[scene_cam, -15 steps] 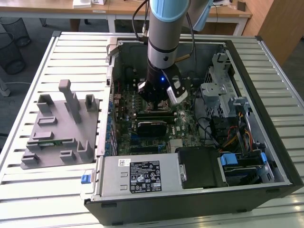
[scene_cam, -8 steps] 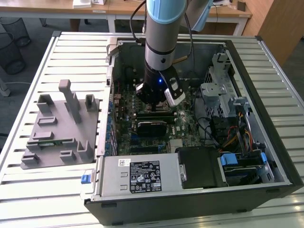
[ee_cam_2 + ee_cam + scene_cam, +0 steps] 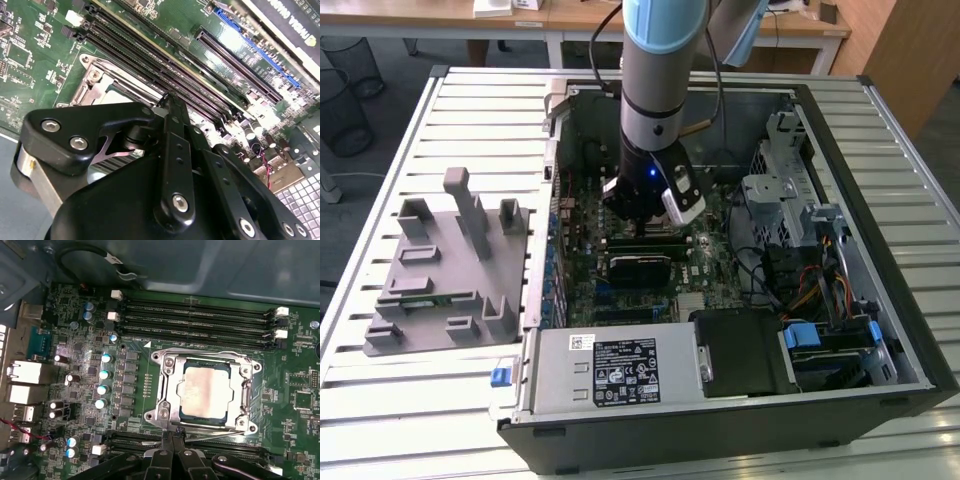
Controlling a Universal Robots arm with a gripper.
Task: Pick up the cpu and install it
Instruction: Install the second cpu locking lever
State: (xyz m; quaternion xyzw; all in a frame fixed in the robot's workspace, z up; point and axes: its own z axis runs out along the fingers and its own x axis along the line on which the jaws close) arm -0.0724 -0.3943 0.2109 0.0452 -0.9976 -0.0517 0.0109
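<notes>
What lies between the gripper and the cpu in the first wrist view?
The socket's metal frame edge: the cpu sits inside it, the gripper at its rim.

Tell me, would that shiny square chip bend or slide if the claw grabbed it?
The cpu looks like a flat metal-topped plate, so it is probably stiff, not floppy. Its smooth, shiny top could be slippery to grip. It lies low inside the socket frame, so a sideways push probably would not move it.
</notes>
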